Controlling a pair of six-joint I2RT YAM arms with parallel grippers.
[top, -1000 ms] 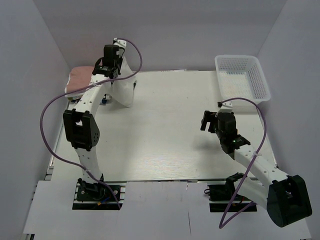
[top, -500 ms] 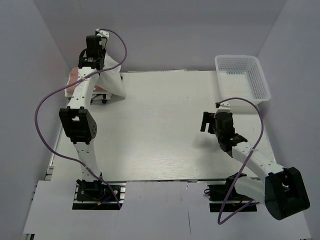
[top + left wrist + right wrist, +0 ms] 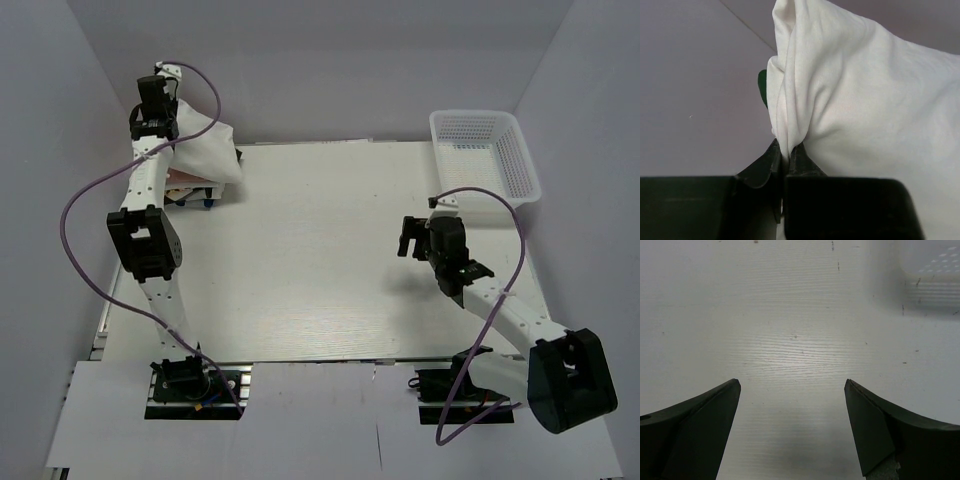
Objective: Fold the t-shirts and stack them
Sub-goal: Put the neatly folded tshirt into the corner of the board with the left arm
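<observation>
Cream-white t-shirt [image 3: 865, 100] hangs from my left gripper [image 3: 786, 152], pinched by one thin fold; its weight could pull it free. My right gripper [image 3: 792, 410] is spread.

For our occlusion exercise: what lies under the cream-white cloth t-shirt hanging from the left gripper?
Beneath the cream-white cloth t-shirt, a stack of dusty pink, white and dark folded cloths shows in part; the hanging fabric covers the rest.

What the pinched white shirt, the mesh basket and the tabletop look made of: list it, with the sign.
White t-shirt: soft knit cloth, matte; fine weave and folds bunch where the left gripper pinches it.
Basket: likely white plastic; stiff open-mesh walls.
Table: pale board with wood-grain lines and a faint sheen; laminate or painted wood, cannot tell which.
</observation>
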